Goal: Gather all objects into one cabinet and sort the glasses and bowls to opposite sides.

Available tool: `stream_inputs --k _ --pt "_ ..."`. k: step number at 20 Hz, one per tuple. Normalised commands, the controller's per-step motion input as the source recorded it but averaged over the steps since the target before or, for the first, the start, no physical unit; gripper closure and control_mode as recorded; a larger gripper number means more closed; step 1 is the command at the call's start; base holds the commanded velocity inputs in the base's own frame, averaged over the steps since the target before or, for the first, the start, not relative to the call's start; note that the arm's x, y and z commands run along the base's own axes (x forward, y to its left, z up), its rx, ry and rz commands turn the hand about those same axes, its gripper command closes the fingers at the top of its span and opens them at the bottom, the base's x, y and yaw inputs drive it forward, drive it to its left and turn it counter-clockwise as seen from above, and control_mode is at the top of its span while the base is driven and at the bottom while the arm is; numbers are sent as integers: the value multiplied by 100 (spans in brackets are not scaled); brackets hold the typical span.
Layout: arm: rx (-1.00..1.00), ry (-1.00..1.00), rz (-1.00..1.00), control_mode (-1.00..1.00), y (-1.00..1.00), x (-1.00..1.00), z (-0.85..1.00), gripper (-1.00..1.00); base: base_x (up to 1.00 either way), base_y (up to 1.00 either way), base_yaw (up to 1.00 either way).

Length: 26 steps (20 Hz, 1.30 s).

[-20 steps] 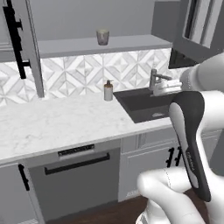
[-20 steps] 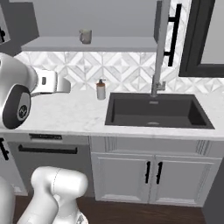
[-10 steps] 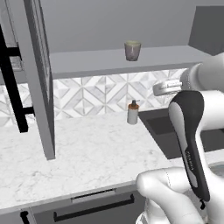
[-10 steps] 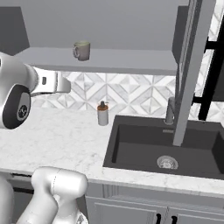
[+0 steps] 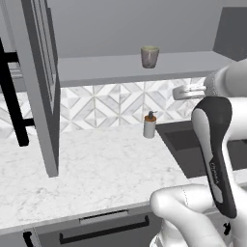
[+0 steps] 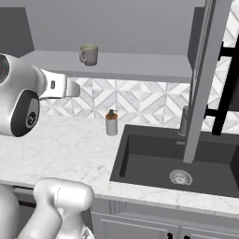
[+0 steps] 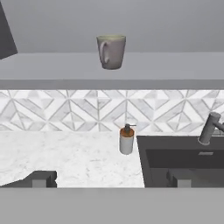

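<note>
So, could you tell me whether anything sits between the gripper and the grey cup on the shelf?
Nothing visible does. In the hand view the gripper looks straight towards the cup, which stands alone on the grey shelf. The soap bottle stands lower, on the counter by the sink, below that line.

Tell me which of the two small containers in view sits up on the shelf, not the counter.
The grey handled mug, alone on the grey shelf. The soap bottle has a pump top and stands lower, on the marble counter beside the sink.
</note>
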Motion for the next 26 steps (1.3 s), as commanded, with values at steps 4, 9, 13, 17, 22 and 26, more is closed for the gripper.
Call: stream_inputs --k 4,9,13,17,22,26 --pt "5 -11 -10 -100 -11 67 50 -100 0 0 0" --pt "0 11 -22 -100 44 73 1 -100 0 0 0" --pt "0 2 0 -100 0 9 0 -100 0 0 0" --pt "0 3 0 -100 15 70 0 -100 0 0 0" --pt "0 7 0 -100 13 87 0 -100 0 0 0" --pt "0 3 -4 -100 3 72 0 -100 0 0 0"
